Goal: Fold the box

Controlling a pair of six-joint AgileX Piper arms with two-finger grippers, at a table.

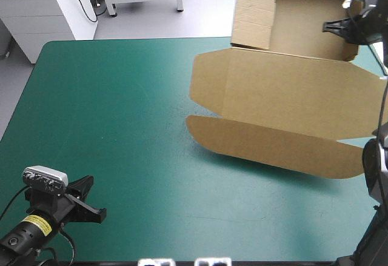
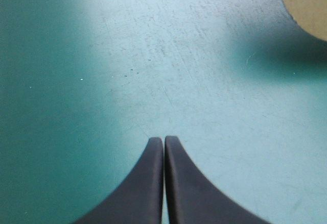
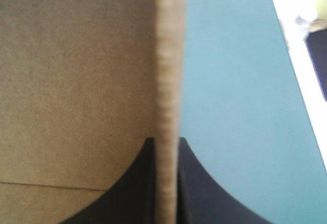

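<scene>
no text is readable; the yellow label (image 1: 36, 223) on the left arm (image 1: 18, 237) is too small to read.

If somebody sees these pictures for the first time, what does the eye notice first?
First, the brown box, large and open, over the right half of the teal-green table, its near flap casting a shadow. The right hand is shut on the box's edge. The left hand is shut and empty at the table's near left corner.
</scene>
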